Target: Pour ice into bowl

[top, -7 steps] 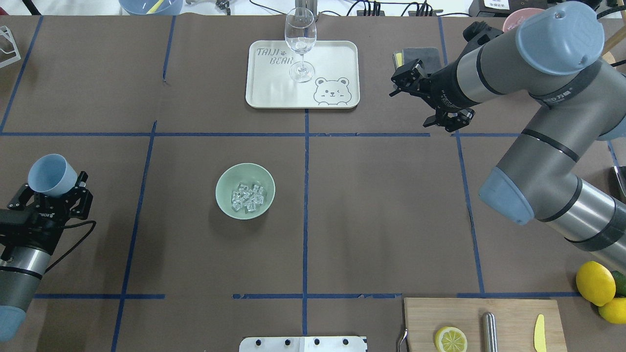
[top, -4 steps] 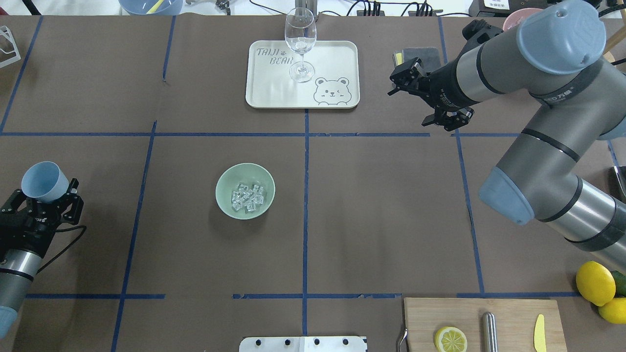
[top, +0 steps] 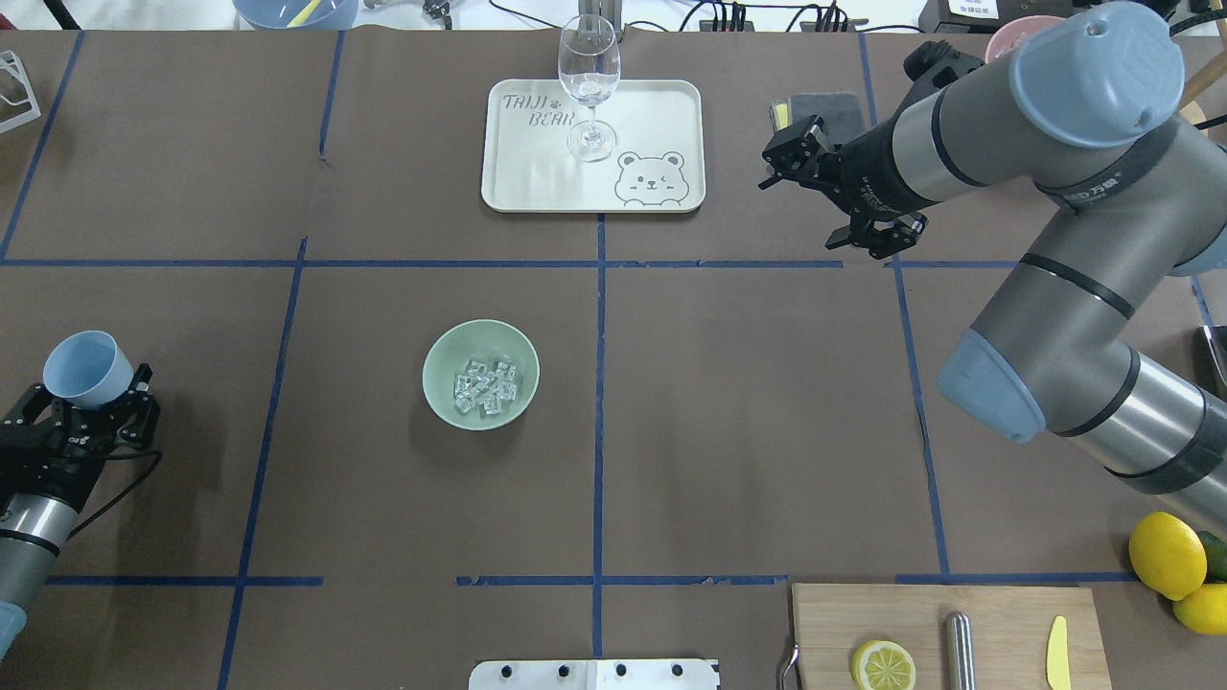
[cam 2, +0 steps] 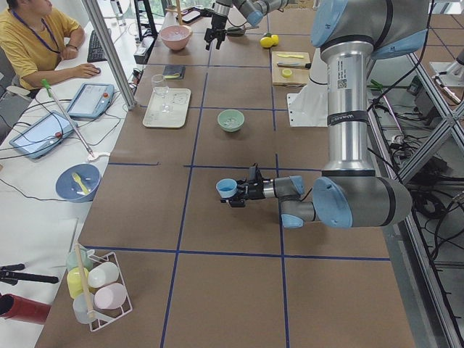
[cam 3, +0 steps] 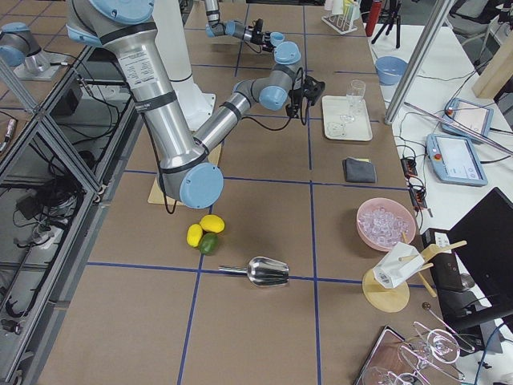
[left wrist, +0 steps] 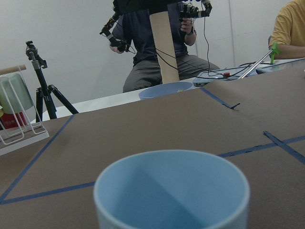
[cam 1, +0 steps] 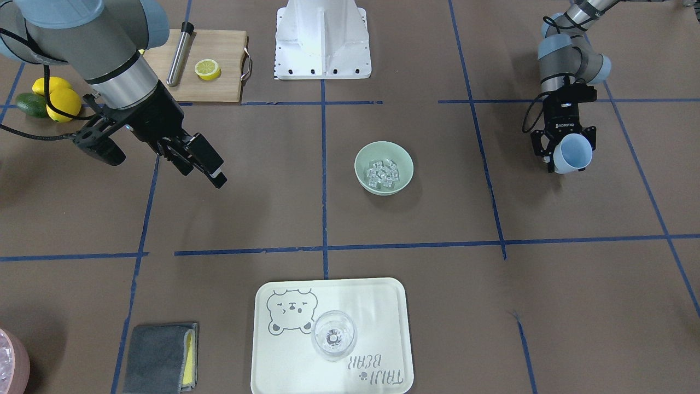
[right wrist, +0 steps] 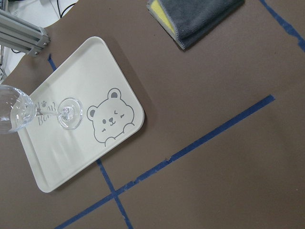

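Observation:
The sage-green bowl (top: 439, 356) stands left of the table's middle, with the clear ice cubes (top: 486, 385) lying inside it; it also shows in the front view (cam 1: 403, 158). My left gripper (top: 91, 395) is shut on an empty blue cup (top: 88, 369), held nearly upright at the table's left edge, far from the bowl. The cup's inside shows bare in the left wrist view (left wrist: 171, 191). My right gripper (top: 805, 203) is open and empty, hovering at the far right beside the tray.
A cream bear tray (top: 661, 105) holds a clear wine glass (top: 588, 86). A grey-yellow cloth (top: 815, 103) lies behind my right gripper. A cutting board (top: 911, 613) with a lemon half, and whole lemons (top: 1165, 556), sit near right. A pink container (cam 3: 386, 223) holds more ice.
My left gripper has drawn back toward the robot and the left edge with the blue cup, which has tipped more upright. The right arm has barely moved.

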Available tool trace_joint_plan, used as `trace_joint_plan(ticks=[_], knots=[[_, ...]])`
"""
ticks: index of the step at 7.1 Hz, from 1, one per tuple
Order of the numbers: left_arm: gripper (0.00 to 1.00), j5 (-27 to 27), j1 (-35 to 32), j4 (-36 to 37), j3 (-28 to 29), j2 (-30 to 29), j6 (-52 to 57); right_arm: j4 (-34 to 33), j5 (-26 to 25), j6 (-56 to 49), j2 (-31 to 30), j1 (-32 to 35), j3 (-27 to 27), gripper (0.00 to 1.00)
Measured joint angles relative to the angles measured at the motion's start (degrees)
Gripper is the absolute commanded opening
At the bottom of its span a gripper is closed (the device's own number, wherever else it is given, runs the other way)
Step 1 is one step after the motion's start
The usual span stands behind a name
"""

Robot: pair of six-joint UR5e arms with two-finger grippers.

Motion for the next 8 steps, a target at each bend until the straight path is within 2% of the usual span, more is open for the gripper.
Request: trace_joint_plan(ticks=[1, 4, 5, 6, 8], knots=[[0.28, 0.0, 0.1, 0.0, 0.2, -0.1, -0.4, 0.0, 0.0, 0.0, 0.0, -0.1, 0.0, 1.0], [0.39, -1.8, 0.1, 0.1, 1.4, -0.2, -2.2, 0.0, 0.0, 0.0, 0.3, -0.1, 0.1, 1.0], [0.6, -2.6, 0.1, 0.0, 1.6, -0.2, -2.7, 0.0, 0.0, 0.0, 0.4, -0.1, 0.1, 1.0], [1.0, -3.3, 0.1, -0.1, 1.7, -0.2, -2.9, 0.0, 0.0, 0.0, 0.4, -0.2, 0.1, 1.0], [1.0, -4.0, 0.2, -1.0, 1.6, -0.3, -3.2, 0.0, -0.2, 0.0, 0.4, -0.4, 0.1, 1.0]])
